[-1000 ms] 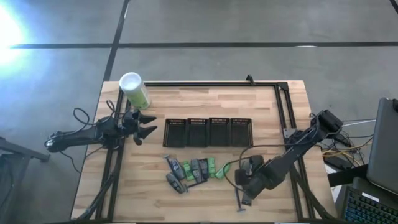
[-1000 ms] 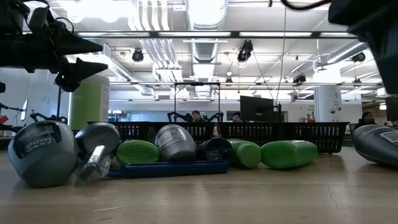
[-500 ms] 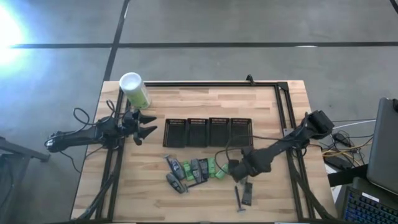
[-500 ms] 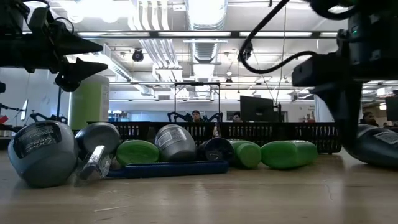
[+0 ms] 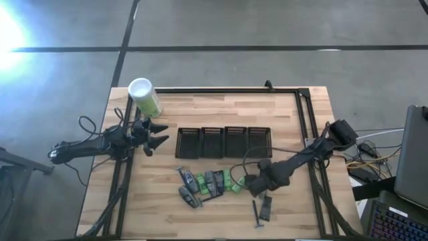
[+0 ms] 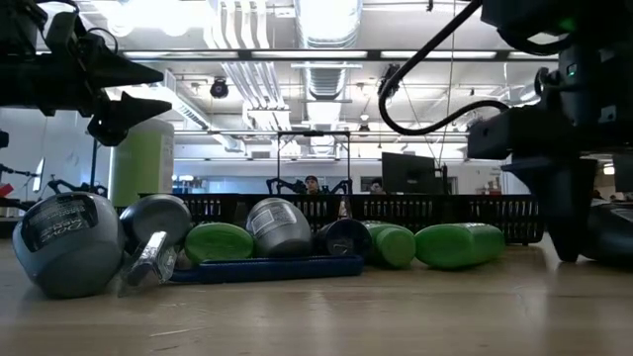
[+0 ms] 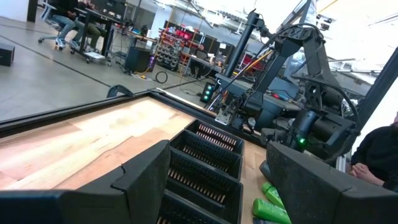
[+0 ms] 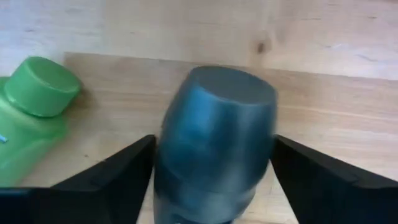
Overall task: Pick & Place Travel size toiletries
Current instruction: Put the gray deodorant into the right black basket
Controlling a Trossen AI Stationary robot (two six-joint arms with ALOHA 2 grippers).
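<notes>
The toiletries point(image 5: 207, 183) lie in a cluster on the wood table near its front: grey tubes, green bottles point(image 6: 460, 245) and dark ones. My right gripper point(image 5: 253, 182) is open at the cluster's right end and points down. Its fingers stand on either side of a dark grey bottle point(image 8: 214, 130) that lies on the table and also shows in the low view point(image 6: 615, 232). I cannot tell whether they touch it. My left gripper point(image 5: 157, 134) is open and empty, held above the table beside the green canister point(image 5: 145, 98).
Several black mesh trays point(image 5: 224, 142) stand in a row behind the cluster. A thin razor point(image 5: 256, 215) lies near the front edge, right of the cluster. A black frame point(image 5: 304, 114) runs along the table's far and right sides.
My right gripper has gone toward the table's left and far edges, from near the thin razor to the right end of the toiletries cluster, and has come down over the dark grey bottle.
</notes>
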